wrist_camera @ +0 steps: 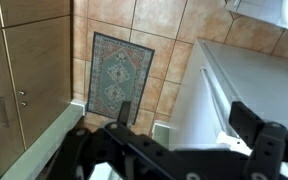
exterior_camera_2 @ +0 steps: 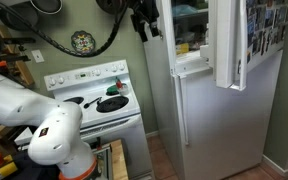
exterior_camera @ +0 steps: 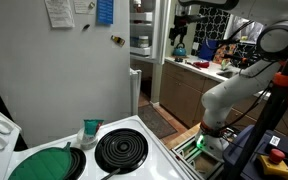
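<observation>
Hovering high, end effector (exterior_camera_2: 145, 24) hangs beside the open freezer (exterior_camera_2: 189, 32).

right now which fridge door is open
The upper freezer door: it is swung outward, showing the compartment behind it, while the lower door sits shut.

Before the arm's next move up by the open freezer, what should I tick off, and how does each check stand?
1. Gripper open and empty: ok, its fingers are apart with nothing between them.
2. Freezer door swung open: ok.
3. Gripper clear of the freezer compartment edge: cannot tell, it sits close to it.
4. Compartment contents identifiable: cannot tell, too small.
5. Stove out of the gripper's way: ok, well below.
</observation>
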Action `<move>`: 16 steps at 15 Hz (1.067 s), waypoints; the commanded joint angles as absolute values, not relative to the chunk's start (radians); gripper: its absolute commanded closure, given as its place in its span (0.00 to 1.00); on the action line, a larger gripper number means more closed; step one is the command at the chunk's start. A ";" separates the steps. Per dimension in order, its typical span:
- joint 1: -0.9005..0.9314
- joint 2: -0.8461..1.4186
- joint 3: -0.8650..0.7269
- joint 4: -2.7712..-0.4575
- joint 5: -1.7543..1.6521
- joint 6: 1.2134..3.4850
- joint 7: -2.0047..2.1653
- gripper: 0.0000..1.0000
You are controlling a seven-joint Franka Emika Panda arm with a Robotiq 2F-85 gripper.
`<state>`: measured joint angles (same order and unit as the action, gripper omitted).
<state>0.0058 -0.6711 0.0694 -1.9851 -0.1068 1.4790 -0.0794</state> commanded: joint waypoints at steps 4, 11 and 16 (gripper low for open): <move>0.018 -0.644 0.069 -1.952 -0.120 1.467 -0.043 0.00; 0.006 -0.638 0.117 -1.909 -0.201 1.826 0.006 0.00; -0.020 -0.603 0.147 -1.896 -0.225 2.167 0.120 0.00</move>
